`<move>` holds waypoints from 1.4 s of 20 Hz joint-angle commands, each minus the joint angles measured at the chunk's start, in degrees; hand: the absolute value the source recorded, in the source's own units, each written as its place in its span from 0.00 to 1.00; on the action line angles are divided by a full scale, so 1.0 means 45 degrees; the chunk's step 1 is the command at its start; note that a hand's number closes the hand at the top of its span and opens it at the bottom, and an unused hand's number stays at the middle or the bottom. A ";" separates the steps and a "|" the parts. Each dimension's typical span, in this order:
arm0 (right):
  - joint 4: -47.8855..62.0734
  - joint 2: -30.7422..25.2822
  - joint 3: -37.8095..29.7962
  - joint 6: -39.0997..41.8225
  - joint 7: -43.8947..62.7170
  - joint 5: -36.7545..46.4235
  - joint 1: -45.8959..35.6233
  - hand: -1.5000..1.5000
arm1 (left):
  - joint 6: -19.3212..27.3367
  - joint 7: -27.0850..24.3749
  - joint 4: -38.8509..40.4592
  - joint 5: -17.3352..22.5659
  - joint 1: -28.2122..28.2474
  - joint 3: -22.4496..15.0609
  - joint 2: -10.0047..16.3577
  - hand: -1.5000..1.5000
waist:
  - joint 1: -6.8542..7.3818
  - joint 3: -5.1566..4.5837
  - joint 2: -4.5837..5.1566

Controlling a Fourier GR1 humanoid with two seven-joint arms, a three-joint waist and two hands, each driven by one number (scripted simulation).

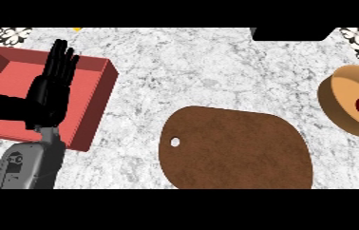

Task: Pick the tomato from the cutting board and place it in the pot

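Open counter (210, 67) separates the red tray (95, 108), cutting board (238, 150) and pot (335, 98).

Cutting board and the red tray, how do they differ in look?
The cutting board is brown, flat and rounded, with a small hole near its left edge; the red tray is squared, with raised walls. Nothing overlaps the cutting board, while the left hand, fingers straight, hides part of the red tray. Both rest on the marble counter.
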 commanded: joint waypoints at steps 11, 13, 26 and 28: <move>0.4023 -0.3091 -0.3075 0.1526 0.0009 -0.3312 -0.0488 0.00 | -0.0221 0.0131 -0.0082 0.0074 -0.0294 0.0111 0.0063 0.50 | 0.0240 0.0042 0.0131; 0.4484 -0.3509 -0.3358 0.1678 -0.0064 -0.3598 -0.0211 0.00 | 0.0101 -0.0150 0.0095 -0.0250 -0.0284 -0.0203 -0.0381 0.50 | 0.0188 0.0043 0.0137; 0.5995 -0.5768 -0.4279 0.3164 -0.1435 -0.4552 0.1754 0.00 | -0.0366 -0.0061 -0.0019 0.0241 -0.0164 0.0214 -0.0103 0.50 | 0.0198 0.0107 0.0180; 0.6045 -0.5767 -0.4312 0.3207 -0.1460 -0.4625 0.1773 0.00 | -0.0144 0.0008 0.0148 -0.0095 -0.0302 -0.0022 -0.0216 0.50 | 0.0196 0.0132 0.0222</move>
